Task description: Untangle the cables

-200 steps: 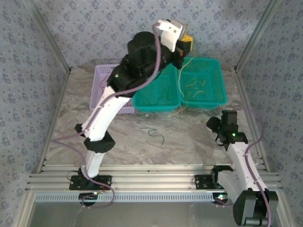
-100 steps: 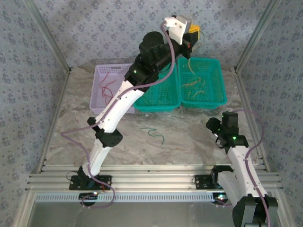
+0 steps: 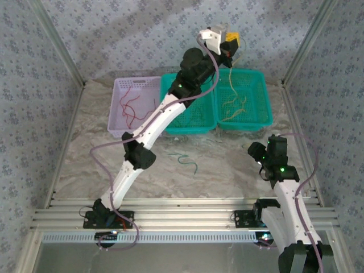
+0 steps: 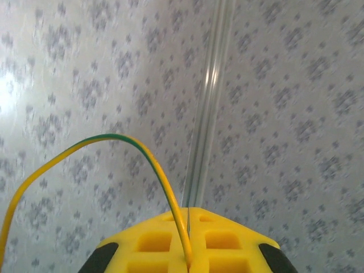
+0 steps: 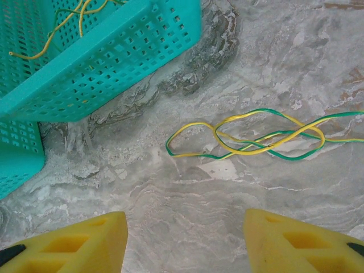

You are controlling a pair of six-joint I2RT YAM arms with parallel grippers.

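Lilac plastic basket (image 3: 122, 82) of thin red wires (image 3: 132, 105) sits beside a teal perforated basket (image 3: 187, 126) and its twin basket (image 3: 250, 120). High above the twin, the left gripper (image 4: 188, 244) is clamped on a yellow-green wire (image 4: 111, 136). The right gripper (image 5: 183, 227) is part open and empty over knotted yellow-green wires (image 5: 256, 139) on the grey marbled tabletop (image 5: 227, 45). Floral-patterned walls (image 4: 284, 85) surround it.
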